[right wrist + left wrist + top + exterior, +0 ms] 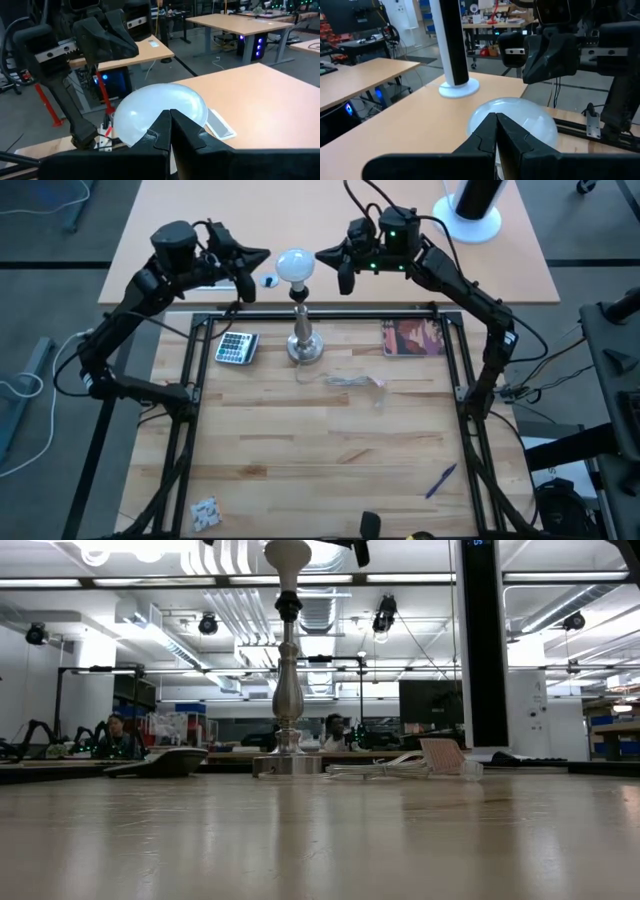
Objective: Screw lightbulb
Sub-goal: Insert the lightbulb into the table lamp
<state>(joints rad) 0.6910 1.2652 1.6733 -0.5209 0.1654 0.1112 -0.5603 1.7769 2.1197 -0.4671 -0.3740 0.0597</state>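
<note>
Left fingers: pressed together, tips meeting, nothing between them; left gripper (262, 254) hangs level with the lightbulb (295, 266), tips pointing at it, apart from the glass in the high view.
Right fingers: pressed together too, holding nothing; right gripper (322, 256) faces the bulb from the opposite side, tips just short of it.
Lightbulb: between the two sets of fingertips, seated upright in the black socket on top of the silver stand (304, 345).
Contact: the high view shows a slim gap on each side; the wrist views cannot settle whether any tip touches the glass.
Left wrist view only: closed left fingers (490, 135) overlap the white dome of the bulb (520, 117); beyond the tips the other arm's gripper (542, 52) hangs just past the bulb; farther off a black-and-white cylinder (451, 45) stands on a round white base.
Right wrist view only: closed right fingers (167, 131) sit in front of the bulb (155, 107), the left arm's gripper (107, 35) beyond it.
Low view only: stand's full turned profile (287, 690), bulb neck (287, 555) running off the upper edge; seated people in the room behind.
High view only: below the fingers on the wooden table (320, 450), a calculator (236, 347) beside the stand base, a coiled cord (352, 382), a reddish booklet (412, 338), a blue pen (440, 480) well away from both grippers.
</note>
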